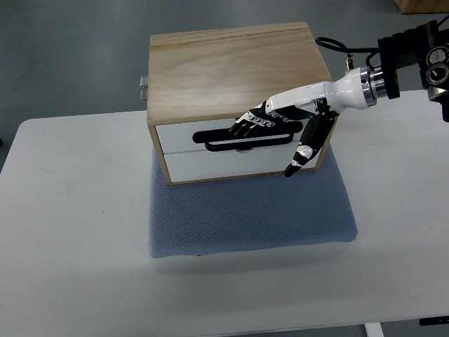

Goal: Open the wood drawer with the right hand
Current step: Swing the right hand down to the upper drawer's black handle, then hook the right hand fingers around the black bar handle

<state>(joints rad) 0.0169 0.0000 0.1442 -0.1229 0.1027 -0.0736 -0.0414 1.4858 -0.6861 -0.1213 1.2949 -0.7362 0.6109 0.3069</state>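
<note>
A light wood box (235,67) with two white drawer fronts stands on a blue-grey mat (252,214). The upper drawer (182,137) has a long black slot handle (245,137) across its front; it looks closed, flush with the box. My right hand (270,126) reaches in from the right, its black-and-white fingers (251,121) lying on the handle slot, open and nearly straight. The thumb (303,152) hangs down past the lower drawer front (224,163). No left hand shows.
The box and mat rest on a white table (70,232). Grey floor lies beyond the table's far edge. A metal hinge or bracket (143,88) sticks out at the box's back left. The right arm's black wrist (414,56) hovers at the upper right.
</note>
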